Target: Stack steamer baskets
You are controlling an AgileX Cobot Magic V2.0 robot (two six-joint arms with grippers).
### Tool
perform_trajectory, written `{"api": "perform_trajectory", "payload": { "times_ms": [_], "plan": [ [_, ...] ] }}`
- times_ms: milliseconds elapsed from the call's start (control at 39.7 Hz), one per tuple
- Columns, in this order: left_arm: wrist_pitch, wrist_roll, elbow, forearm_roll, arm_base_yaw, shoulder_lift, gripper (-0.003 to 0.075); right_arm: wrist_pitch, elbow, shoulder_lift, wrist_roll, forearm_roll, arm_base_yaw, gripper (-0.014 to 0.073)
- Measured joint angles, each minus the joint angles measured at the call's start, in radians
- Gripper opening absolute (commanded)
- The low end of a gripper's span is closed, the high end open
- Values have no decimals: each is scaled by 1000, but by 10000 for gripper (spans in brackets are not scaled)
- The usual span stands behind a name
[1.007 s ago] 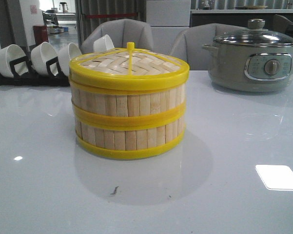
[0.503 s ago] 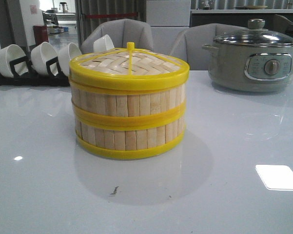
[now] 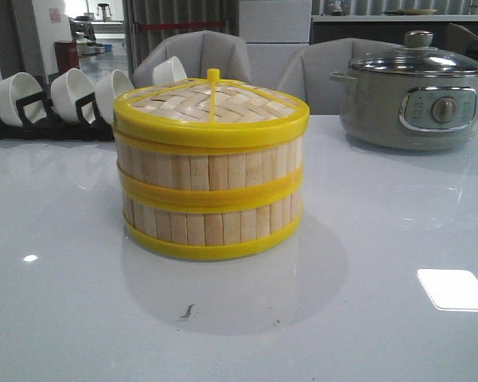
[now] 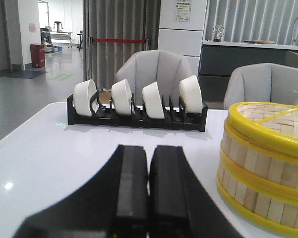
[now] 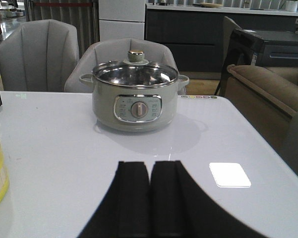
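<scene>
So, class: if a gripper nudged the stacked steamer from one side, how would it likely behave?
The steamer stack would probably slide rather than tip, being wide and squat on the glossy table. Its bamboo-slat walls suggest it is light. The lid might shift if it only rests there.

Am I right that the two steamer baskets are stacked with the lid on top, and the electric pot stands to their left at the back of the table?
Not quite: the steamer baskets are stacked with the lid on top, but the electric pot stands to their right at the back of the table, as the front view shows.
</scene>
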Motion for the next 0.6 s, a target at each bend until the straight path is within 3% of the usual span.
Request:
{"api": "perform_trajectory", "payload": {
  "times_ms": [201,403,604],
  "plan": [
    [0,0,0,0,0,0,85,-26,124,-105,0,0,0,45],
    [0,0,0,0,0,0,85,-182,285,-149,0,0,0,45],
    [0,0,0,0,0,0,85,-248,316,-149,10,0,0,45]
  ]
}}
